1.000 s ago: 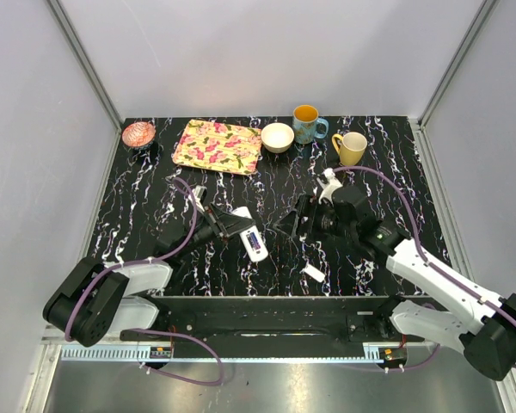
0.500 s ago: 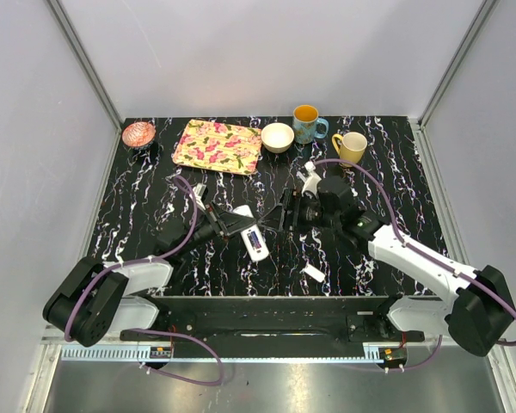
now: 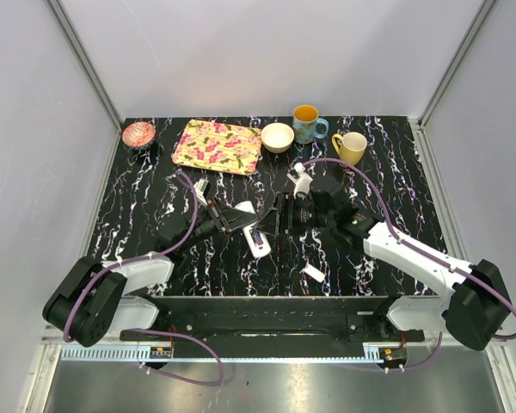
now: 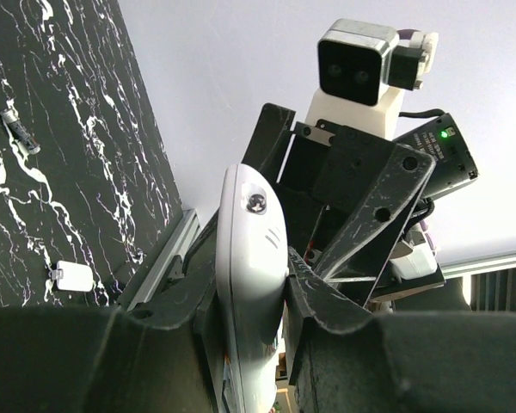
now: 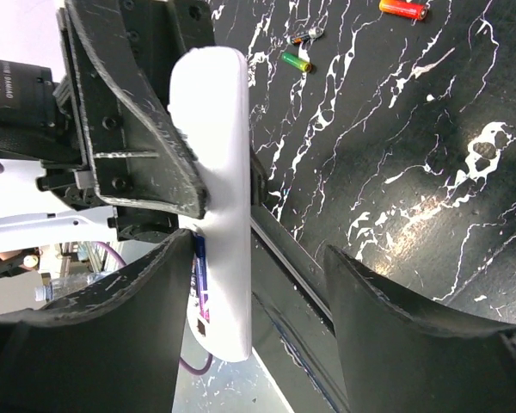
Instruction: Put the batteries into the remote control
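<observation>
broadly, the black marbled table (image 3: 387,172) keeps its clutter at the far edge, the floral tray (image 3: 217,146) among it. that leaves the middle free for the two arms to meet.

the left gripper (image 3: 239,222) is clamped on the remote control (image 3: 254,237) and holds it off the table at mid-centre. its jaws press the two long sides, as the left wrist view shows (image 4: 249,258). this seems meant to present the remote to the other arm as a steady fixture, with one end left free.

the right gripper (image 3: 279,218) faces it from just beside, jaws spread wide. in its own camera the white bar (image 5: 211,172) stands between the parted fingers (image 5: 146,301) without touching them. i cannot tell whether it carries anything.

a dark blue strip near the remote's lower end may be the open compartment. the loose cover piece (image 3: 314,273) lies on the table near the front edge, likely set aside until loading is done.

the batteries lie apart on the table, a green one (image 5: 295,62) and a red-orange one (image 5: 402,9), not yet loaded.

as for writing, some white print shows on a black housing at the left edge of the right wrist view, too blurred to read. no brand is legible on the remote.
</observation>
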`<action>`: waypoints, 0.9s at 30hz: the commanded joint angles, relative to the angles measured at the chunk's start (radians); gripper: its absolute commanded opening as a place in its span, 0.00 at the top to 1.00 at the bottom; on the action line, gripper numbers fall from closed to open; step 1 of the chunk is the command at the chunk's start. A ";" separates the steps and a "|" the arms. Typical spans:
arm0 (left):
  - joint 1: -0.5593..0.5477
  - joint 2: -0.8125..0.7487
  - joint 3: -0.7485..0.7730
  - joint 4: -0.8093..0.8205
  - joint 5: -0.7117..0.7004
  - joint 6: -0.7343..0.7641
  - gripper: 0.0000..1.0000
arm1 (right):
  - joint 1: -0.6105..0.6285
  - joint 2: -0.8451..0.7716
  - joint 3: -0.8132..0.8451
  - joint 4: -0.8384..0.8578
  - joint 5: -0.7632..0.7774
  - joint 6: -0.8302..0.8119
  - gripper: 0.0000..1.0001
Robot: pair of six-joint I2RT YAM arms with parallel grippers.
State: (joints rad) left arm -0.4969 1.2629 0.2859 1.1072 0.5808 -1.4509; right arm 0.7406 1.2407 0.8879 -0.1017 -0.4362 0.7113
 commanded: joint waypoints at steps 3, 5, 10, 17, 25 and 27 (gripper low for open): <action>-0.009 -0.031 0.061 0.051 0.021 0.007 1.00 | 0.009 0.011 0.029 -0.012 -0.012 -0.039 0.31; -0.011 -0.037 0.061 0.057 0.017 0.006 1.00 | 0.009 0.016 0.028 -0.012 -0.007 -0.038 0.31; -0.012 -0.048 0.052 0.124 0.019 -0.014 1.00 | 0.009 0.022 0.019 -0.015 0.008 -0.038 0.31; -0.012 0.003 0.048 0.356 0.019 -0.150 1.00 | 0.009 0.037 0.003 -0.006 0.011 -0.036 0.32; -0.014 -0.023 0.065 0.365 -0.001 -0.186 1.00 | 0.009 0.054 -0.001 -0.013 0.024 -0.052 0.32; -0.014 -0.043 0.073 0.343 -0.002 -0.181 1.00 | 0.009 0.060 -0.003 -0.015 0.025 -0.056 0.32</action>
State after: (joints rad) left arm -0.5014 1.2785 0.3008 1.1534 0.5919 -1.5639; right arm 0.7406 1.2560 0.8883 -0.0704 -0.4400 0.6968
